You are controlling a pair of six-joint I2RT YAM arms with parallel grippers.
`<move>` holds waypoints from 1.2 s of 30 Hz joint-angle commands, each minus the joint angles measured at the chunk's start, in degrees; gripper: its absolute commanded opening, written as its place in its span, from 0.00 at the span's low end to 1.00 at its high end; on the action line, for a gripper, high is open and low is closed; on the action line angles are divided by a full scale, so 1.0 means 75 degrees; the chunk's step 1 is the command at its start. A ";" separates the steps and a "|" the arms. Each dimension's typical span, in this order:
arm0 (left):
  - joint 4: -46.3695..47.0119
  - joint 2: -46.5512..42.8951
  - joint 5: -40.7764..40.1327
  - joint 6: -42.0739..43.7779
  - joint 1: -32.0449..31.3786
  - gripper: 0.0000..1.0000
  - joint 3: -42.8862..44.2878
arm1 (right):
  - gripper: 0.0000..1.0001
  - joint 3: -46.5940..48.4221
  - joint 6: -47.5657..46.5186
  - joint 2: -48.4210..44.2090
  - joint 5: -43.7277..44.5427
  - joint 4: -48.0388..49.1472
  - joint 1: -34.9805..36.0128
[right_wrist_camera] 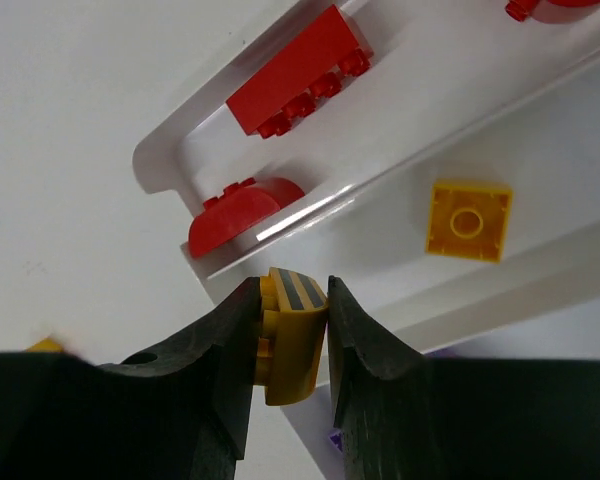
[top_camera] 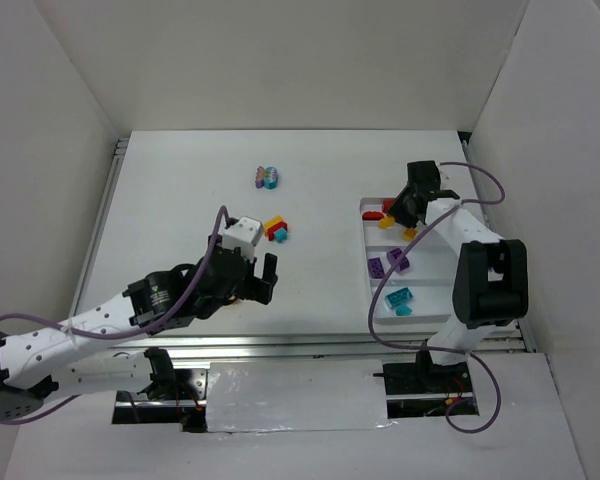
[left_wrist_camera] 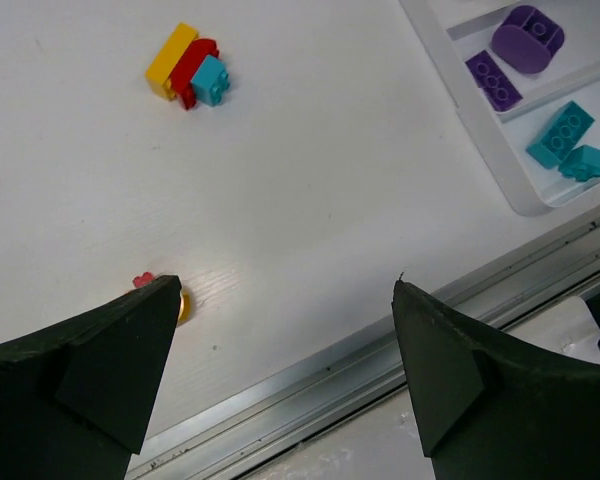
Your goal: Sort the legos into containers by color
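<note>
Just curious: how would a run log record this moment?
right gripper: shut on yellow brick above tray | left gripper: open | mixed cluster: unsorted

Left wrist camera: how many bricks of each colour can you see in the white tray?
Purple bricks: 2
Teal bricks: 2
Total in the tray in this view: 4

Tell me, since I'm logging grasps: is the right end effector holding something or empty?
Holding: the right end effector is shut on a yellow brick, pinched from both sides in the wrist view.
</note>
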 commanded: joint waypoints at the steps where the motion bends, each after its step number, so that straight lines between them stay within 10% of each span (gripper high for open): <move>1: -0.0311 -0.0403 -0.0322 -0.0725 0.0100 0.99 -0.0554 | 0.03 0.0633 -0.0266 0.0443 0.0242 -0.0155 -0.0064; 6: -0.0404 -0.0743 -0.0614 -0.1382 0.0206 0.99 -0.1082 | 0.29 0.0611 -0.0290 0.0562 0.0290 -0.0167 -0.0052; 8: -0.0463 -0.0825 -0.0709 -0.1569 0.0253 0.99 -0.1117 | 0.60 0.0471 -0.0290 0.0479 0.0266 -0.0120 -0.0064; 13: -0.0802 -0.1024 -0.1013 -0.1851 0.0393 1.00 -0.1000 | 0.99 0.0342 -0.0313 -0.0001 0.0266 -0.0143 0.0087; 21: -0.0876 -0.0744 -0.0209 -0.2192 0.2192 0.99 -0.1210 | 1.00 0.1183 -0.1095 -0.0494 0.0935 -0.0227 0.2652; 26: -0.0451 -0.0778 0.1353 -0.1734 0.2936 0.99 -0.1188 | 1.00 0.2238 -0.2291 0.1164 -0.0668 -0.0037 0.3906; 36: -0.0991 -0.1259 0.2139 -0.0550 0.2983 1.00 -0.0929 | 1.00 0.5309 -0.4391 0.4273 0.0290 -0.1103 0.5034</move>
